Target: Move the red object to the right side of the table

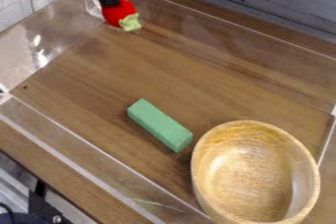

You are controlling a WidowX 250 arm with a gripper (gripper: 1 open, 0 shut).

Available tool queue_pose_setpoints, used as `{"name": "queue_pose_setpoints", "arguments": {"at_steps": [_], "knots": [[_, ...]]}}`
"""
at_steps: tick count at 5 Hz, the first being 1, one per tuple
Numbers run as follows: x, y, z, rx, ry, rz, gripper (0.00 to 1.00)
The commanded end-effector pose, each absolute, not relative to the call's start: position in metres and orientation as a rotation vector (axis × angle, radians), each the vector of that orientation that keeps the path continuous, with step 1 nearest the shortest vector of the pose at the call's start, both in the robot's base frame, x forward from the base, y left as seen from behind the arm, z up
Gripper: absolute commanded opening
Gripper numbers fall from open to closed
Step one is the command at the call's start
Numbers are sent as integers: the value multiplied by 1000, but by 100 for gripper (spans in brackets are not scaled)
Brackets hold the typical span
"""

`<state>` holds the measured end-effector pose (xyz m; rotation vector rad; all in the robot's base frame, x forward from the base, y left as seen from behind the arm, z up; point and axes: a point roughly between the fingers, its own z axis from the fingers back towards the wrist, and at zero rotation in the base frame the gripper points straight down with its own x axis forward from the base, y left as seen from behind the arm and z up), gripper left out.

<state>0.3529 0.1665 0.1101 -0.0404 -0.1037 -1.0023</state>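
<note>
The counter (237,81) is a brown wood-grain top edged by low clear plastic walls. A green rectangular block (159,125) lies flat near its middle, set diagonally. A round wooden bowl (256,177) stands upright just beside the block, at the near right corner, close to the wall.

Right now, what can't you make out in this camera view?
- Gripper: mostly cut off by the top edge; its jaws are too small and dark to separate.
- Red object: whether it is lifted clear of the table can't be judged from this angle.
- Wooden bowl: its lower right rim is cut by the frame edge.
- Green block: far side hidden.
</note>
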Motion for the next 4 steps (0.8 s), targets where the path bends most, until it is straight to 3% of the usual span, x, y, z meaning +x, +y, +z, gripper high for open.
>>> {"name": "queue_pose_setpoints", "arguments": {"at_steps": [1,3,4], "knots": [[352,131,142,13,-162,-1054,0],[361,48,100,-39,-163,-1204,0],[362,42,85,-57,-173,-1213,100]]}}
